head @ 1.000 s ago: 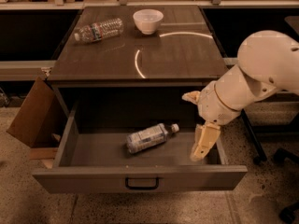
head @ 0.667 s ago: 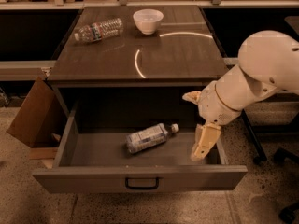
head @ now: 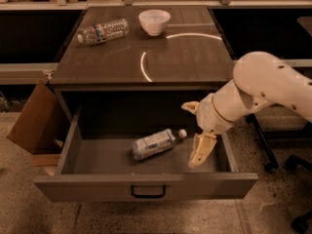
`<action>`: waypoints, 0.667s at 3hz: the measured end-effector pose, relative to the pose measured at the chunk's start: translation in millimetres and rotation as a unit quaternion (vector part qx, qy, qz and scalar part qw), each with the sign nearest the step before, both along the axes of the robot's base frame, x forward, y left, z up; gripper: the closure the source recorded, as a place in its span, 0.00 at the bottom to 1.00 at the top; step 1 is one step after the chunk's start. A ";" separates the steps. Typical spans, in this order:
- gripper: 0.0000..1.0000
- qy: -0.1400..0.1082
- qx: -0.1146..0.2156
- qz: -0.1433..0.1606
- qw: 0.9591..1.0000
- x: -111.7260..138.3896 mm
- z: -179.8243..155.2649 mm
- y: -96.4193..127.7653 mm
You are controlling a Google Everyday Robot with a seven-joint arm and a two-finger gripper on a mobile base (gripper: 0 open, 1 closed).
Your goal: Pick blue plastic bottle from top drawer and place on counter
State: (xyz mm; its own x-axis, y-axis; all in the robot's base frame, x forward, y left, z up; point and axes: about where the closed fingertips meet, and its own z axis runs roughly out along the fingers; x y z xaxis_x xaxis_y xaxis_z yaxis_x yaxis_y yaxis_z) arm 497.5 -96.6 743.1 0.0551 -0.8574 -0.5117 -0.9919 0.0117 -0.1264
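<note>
1 small change only: the arm has crept down and left, bringing the tool [head: 189,134] closer to the blue plastic bottle [head: 156,144]. The tool's 2 fingers are spread wide, with nothing between them. It hangs inside the open top drawer [head: 146,185], on the right side, just beside the bottle's white cap but not touching it.

Bottle: lying on its side on the drawer floor, about mid-drawer, cap pointing right and toward the back. Position and angle match the frames from 1.0 s and 0.7 s ago, so it is undisturbed.

Counter [head: 185,57]: carries a ribbed clear bottle [head: 103,30] lying at back left and a white bowl [head: 154,21] near the back edge. Neither has moved.

Judgement: this is the approach phase and the grasp has not begun. The shift is slight, so the closing-in looks slow. The tool probably needs to come further left and line up across the bottle's body before squeezing. The lift and the placing on the counter are still to do.
</note>
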 end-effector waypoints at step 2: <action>0.00 -0.031 0.018 0.059 0.998 37.1 -28.4 20.2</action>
